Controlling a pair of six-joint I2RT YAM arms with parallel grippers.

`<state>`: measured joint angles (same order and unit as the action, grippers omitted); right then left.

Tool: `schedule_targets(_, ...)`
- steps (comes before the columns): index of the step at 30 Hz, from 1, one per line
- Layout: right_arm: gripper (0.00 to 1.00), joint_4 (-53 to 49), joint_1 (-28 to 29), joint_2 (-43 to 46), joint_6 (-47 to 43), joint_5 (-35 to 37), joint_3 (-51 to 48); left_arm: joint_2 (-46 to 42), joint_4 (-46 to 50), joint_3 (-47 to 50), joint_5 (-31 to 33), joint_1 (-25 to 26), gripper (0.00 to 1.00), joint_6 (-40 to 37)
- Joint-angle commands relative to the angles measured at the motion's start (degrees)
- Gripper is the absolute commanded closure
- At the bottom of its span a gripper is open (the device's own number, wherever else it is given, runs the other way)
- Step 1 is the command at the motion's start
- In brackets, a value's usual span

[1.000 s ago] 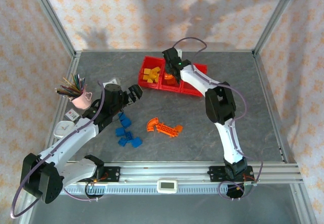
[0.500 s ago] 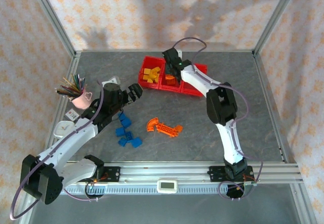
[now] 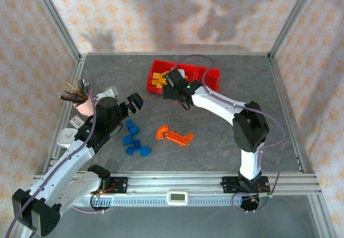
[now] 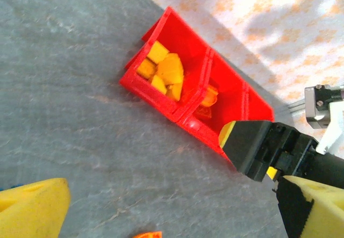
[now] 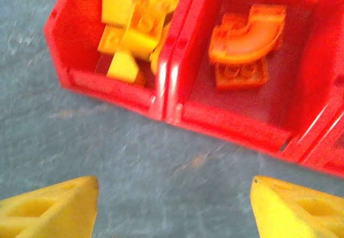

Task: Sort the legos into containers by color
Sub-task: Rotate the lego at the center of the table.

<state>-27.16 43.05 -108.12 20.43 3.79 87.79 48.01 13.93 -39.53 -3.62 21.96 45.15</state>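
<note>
Three joined red containers (image 3: 210,74) stand at the back middle of the table. The left one holds several yellow legos (image 5: 131,27); the middle one holds a curved orange lego (image 5: 248,34) lying on an orange plate. My right gripper (image 3: 171,89) hovers open and empty over bare table just in front of the containers (image 5: 171,82). My left gripper (image 3: 132,102) is open and empty above the table, left of the containers (image 4: 161,95). Several blue legos (image 3: 134,140) lie below it. Orange curved and long pieces (image 3: 173,135) lie at mid table.
A pink cup of coloured pencils (image 3: 80,101) stands at the left, with a white device (image 3: 67,136) near the left rail. Metal frame rails border the table. The right arm's black gripper (image 4: 257,148) crosses the left wrist view.
My right gripper has pulled back from over the middle container to the table in front of the row. The left gripper has drifted slightly left.
</note>
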Motion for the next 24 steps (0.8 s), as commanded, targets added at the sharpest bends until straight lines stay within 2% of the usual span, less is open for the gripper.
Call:
schedule_targets(1, 0.25, -1.5, 2.5, 2.1, 7.2, -0.7, -2.6, -2.1, 3.6, 1.9, 2.2, -0.5, 0.01, 0.9)
schedule_targets(11, 0.17, 0.6, 13.3, -1.5, 17.6, -1.2, -8.8, -7.8, 7.2, 5.6, 5.0, -0.4, 0.01, 2.8)
schedule_targets(18, 0.17, 0.3, 14.6, -4.6, 20.9, 0.8, -9.5, -8.8, 7.9, 6.2, 5.3, -0.4, 0.01, 3.0)
schedule_targets(24, 0.21, 0.8, 15.7, -7.8, 18.6, -1.4, -7.6, -8.8, 8.2, 6.4, 5.5, -0.5, 0.01, 2.7)
